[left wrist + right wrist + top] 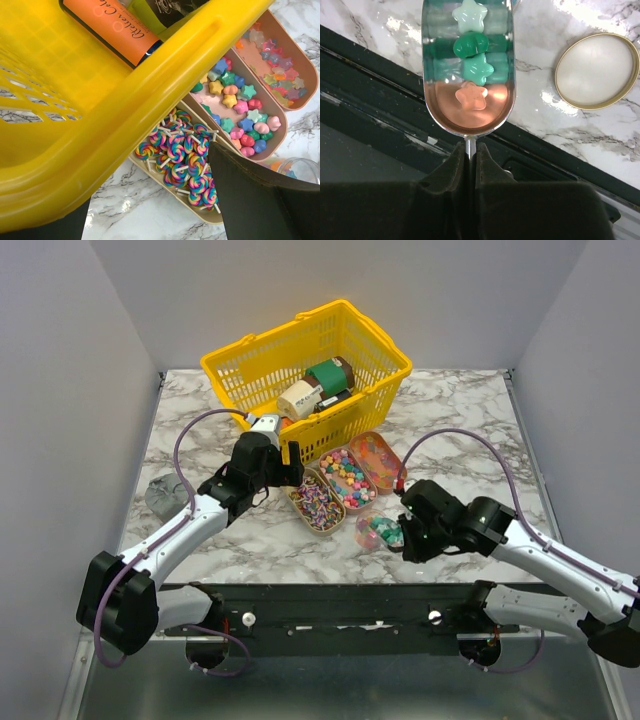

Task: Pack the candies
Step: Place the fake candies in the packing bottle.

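Three oval trays of candies lie in front of the yellow basket (240, 365): swirl lollipops (315, 502), coloured stars and hearts (347, 477), translucent stars (377, 460). They also show in the left wrist view: lollipops (182, 160), coloured stars (235, 107). My left gripper (287, 468) is open and empty, beside the basket's near rim and over the lollipop tray's end (145, 187). My right gripper (408, 535) is shut on the handle of a metal scoop (467, 65) that holds several green and pink star candies. It sits beside a small glass jar (376, 531) with candies in it.
The basket (75, 125) holds bottles and cans and fills much of the left wrist view. A gold-rimmed jar lid (597, 70) lies on the marble near the table's front edge. A grey crumpled object (160, 495) lies at the left edge.
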You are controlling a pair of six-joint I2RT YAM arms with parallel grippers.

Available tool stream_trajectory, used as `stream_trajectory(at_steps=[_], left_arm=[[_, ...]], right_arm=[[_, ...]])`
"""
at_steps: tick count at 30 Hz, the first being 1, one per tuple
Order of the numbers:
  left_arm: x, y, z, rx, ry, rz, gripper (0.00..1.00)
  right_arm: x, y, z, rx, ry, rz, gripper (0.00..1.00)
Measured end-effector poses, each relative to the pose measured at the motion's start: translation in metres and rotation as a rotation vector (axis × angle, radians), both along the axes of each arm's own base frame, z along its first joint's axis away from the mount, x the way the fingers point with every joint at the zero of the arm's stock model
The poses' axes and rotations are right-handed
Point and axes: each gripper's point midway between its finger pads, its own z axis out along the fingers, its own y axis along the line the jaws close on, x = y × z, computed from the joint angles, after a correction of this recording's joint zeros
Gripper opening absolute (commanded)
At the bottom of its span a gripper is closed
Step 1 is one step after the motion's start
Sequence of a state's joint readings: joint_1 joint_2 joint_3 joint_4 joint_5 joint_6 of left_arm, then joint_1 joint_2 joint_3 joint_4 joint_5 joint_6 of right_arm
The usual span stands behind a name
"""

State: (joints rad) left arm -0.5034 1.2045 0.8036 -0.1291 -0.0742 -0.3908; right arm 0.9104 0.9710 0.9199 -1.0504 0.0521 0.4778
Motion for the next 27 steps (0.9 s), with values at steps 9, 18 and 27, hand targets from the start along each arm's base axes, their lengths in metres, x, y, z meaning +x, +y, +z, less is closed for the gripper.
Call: stream_trajectory(at_steps=[9, 18, 27], left_arm=[[0.000, 0.000, 0.000, 0.000, 0.000, 0.000, 0.99], [-0.001, 0.001, 0.001, -0.001, -0.003, 0.000, 0.99], [-0.002, 0.001, 0.003, -0.002, -0.004, 0.000, 0.99]], right_arm=[[-0.015, -0.012, -0.008, -0.110, 0.111, 0.017, 0.01], [-0.017, -0.011, 0.001, -0.121, 0.137, 0.021, 0.01], [-0.023, -0.008, 0.006, -0.154, 0.209, 0.034, 0.01]])
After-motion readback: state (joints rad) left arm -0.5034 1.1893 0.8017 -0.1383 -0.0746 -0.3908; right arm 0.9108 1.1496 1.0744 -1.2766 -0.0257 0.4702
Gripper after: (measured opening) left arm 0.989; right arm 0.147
